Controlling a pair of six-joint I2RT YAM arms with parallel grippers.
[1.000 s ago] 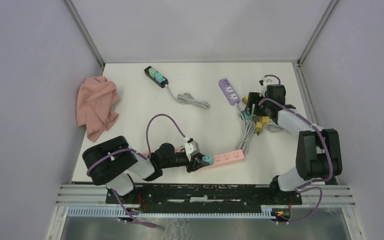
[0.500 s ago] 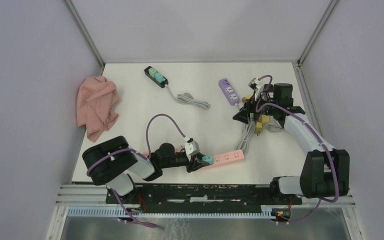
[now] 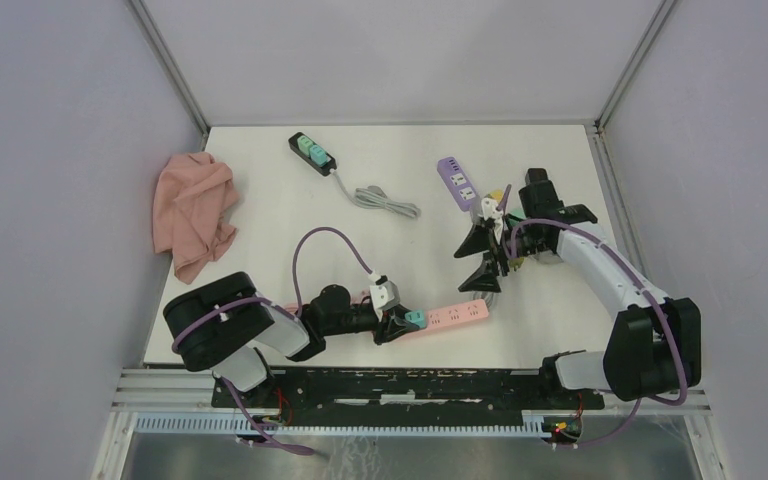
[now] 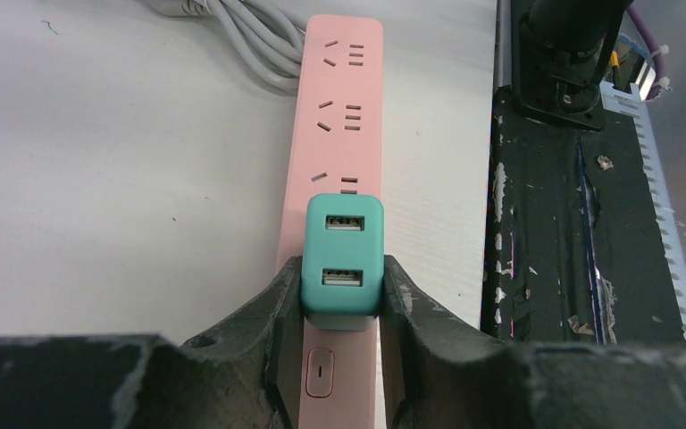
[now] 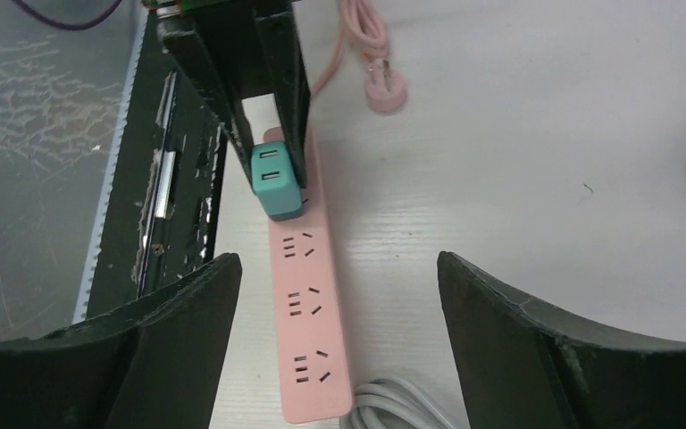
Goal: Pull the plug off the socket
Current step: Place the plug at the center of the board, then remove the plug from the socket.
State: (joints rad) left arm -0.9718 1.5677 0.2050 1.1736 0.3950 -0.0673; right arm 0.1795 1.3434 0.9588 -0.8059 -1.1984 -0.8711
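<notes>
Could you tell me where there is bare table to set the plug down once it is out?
Widest bare patch: between the pink cloth and the grey cord of the black power strip. A smaller one lies right of the pink power strip that holds the plug. Crowded: around the purple strip, cable bundle and right gripper.

We cannot see the prongs of the teal plug (image 4: pixel 342 262): its body covers them. The pink power strip (image 4: pixel 335 116) runs off the left wrist view's bottom edge, and the fingers (image 4: pixel 272 308) hide the plug's sides.
</notes>
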